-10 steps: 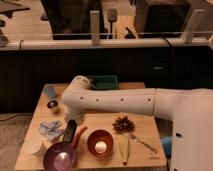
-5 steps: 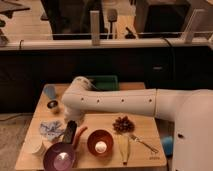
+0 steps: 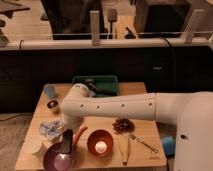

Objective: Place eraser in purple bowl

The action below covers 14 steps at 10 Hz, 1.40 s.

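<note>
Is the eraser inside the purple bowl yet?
Not yet: the eraser is held upright by the pincer over the purple bowl; whether it touches, cannot tell.

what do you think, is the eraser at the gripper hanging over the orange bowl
Wrong bowl. The camera view shows the eraser at the gripper over the purple bowl; the orange bowl sits beside it.

White, rounded arm (image 3: 120, 106) dotted with dark holes; jaws over purple bowl (image 3: 50, 161).
</note>
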{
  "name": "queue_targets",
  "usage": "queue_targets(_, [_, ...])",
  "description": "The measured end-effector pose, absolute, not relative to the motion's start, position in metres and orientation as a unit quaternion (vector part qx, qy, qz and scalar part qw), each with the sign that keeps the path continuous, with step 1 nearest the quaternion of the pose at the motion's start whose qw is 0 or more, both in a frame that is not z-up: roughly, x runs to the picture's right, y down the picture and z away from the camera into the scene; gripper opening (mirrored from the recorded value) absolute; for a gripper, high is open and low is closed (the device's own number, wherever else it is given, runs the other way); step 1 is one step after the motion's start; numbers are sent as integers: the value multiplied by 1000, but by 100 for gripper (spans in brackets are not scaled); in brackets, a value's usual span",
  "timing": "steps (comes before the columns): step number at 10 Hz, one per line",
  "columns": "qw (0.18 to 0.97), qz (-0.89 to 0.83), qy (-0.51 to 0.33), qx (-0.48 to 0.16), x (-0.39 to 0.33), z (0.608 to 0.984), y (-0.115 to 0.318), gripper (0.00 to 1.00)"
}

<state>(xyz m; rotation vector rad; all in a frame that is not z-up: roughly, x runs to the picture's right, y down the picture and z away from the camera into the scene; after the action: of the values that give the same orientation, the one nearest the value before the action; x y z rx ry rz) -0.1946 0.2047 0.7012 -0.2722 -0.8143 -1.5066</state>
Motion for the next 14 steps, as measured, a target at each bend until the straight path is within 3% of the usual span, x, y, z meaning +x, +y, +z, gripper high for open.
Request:
queue_targets(2, [602, -693, -379, -116, -211, 699, 223, 3])
queue_targets(3, [585, -703, -388, -116, -216, 699, 230, 10])
queue_targets(8, [526, -728, -416, -142, -234, 699, 245, 63])
queue_targets(10, [515, -731, -419, -157, -236, 700, 248, 78])
queue_targets(14, [514, -726, -425, -168, -233, 702, 249, 80])
